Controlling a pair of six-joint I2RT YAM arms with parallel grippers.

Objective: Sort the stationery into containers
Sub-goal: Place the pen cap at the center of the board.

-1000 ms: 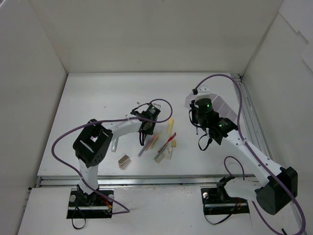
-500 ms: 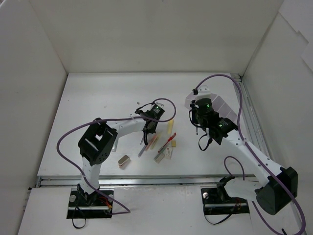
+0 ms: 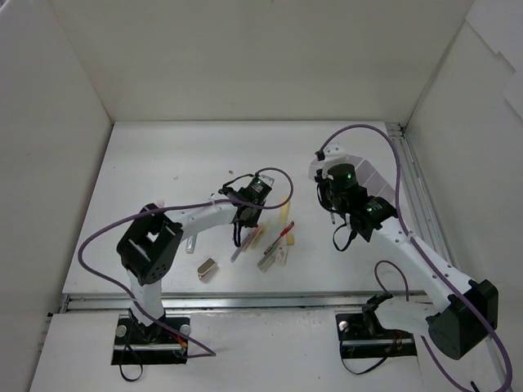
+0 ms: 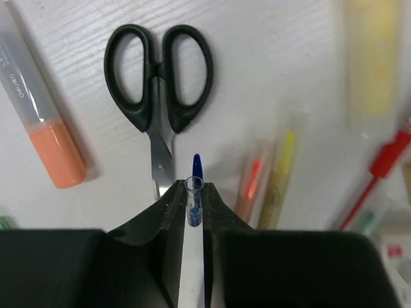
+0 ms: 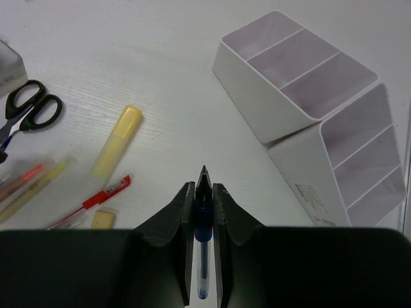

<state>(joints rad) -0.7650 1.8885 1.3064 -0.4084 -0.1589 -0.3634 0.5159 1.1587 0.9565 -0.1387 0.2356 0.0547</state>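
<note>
My left gripper (image 4: 194, 187) is shut on a thin blue pen (image 4: 194, 168), whose end pokes out just past the fingertips. Black-handled scissors (image 4: 158, 83) lie right beyond it, with an orange marker (image 4: 40, 122) to their left. In the top view this gripper (image 3: 243, 225) hangs over the pile of stationery. My right gripper (image 5: 203, 187) is shut on a dark blue pen (image 5: 204, 183) and hovers left of the white divided containers (image 5: 257, 96). A yellow marker (image 5: 115, 144), a red pen (image 5: 96, 202) and a beige eraser (image 5: 103, 220) lie on the table to its left.
A small metallic block (image 3: 207, 269) lies apart at the front left of the pile. Two thin orange and yellow pens (image 4: 266, 179) lie right of the left gripper. The containers (image 3: 364, 175) stand at the table's right, close to the side wall.
My left gripper has closed on the blue pen, and the left arm's elbow has swung sideways. The right arm has hardly moved and still holds its pen.
</note>
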